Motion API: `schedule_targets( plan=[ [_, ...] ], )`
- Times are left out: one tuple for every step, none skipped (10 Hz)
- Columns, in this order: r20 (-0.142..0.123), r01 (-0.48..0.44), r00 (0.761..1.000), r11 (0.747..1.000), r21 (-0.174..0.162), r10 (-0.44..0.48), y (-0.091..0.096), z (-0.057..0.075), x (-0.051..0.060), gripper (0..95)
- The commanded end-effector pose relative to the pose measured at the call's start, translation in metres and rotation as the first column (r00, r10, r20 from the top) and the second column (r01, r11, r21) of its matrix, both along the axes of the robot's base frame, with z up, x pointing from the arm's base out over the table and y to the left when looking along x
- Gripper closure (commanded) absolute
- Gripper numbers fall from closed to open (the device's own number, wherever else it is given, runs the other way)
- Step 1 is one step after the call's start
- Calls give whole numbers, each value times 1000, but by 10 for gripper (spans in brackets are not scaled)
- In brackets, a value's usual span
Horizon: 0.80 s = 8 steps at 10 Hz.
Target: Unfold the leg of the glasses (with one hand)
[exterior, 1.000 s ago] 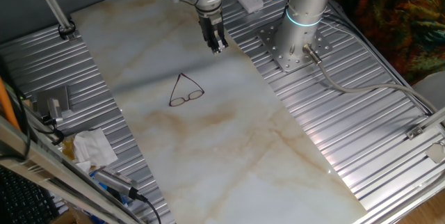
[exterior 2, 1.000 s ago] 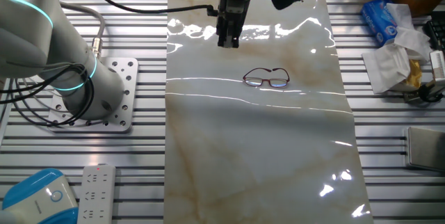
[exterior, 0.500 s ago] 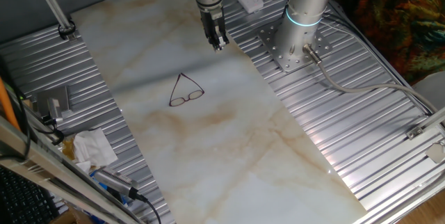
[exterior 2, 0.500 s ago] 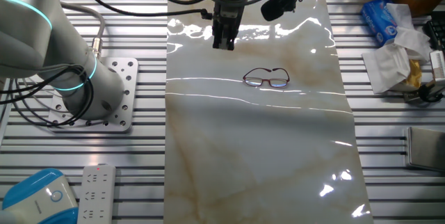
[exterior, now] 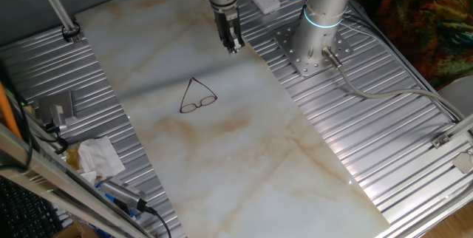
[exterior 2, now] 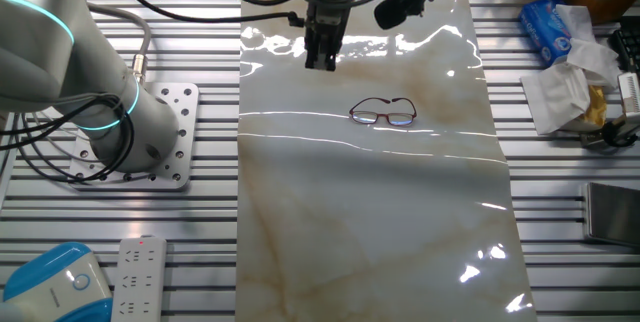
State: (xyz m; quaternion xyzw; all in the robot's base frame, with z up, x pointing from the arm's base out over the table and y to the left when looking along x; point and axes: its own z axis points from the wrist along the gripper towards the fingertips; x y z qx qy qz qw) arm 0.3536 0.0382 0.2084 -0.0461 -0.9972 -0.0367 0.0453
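Glasses [exterior: 197,96] [exterior 2: 383,112]: one pair, standing on marble sheet [exterior: 244,157] mid-bench, lenses down, both legs pointing up, tips meeting above. Claw [exterior: 233,46] [exterior 2: 320,60]: one, pointing straight down near far end of sheet, well apart from glasses, holding nothing. Fingers close together; open or closed cannot tell.

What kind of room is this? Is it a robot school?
Probably a robot lab workbench. A robot arm is bolted to a ribbed metal table, its gripper hangs above small glasses on a marble-look sheet, with loose cables around.
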Motion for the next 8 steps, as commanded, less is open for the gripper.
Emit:
schedule_targets(
  plan=[
    [-2,-15,1000,1000,4,15,1,1,0,950],
    [-1,-30,1000,1000,9,30,1,1,-2,950],
    [2,-34,999,999,23,34,1,2,-4,950],
    [3,-33,999,999,27,33,3,3,-5,950],
    [2,-29,1000,999,33,29,7,4,-6,950],
    [6,-41,999,998,39,41,8,5,-7,950],
    [-1,-35,999,998,56,35,8,5,-7,950],
    [-6,-33,999,997,68,34,8,5,-7,950]
  ],
)
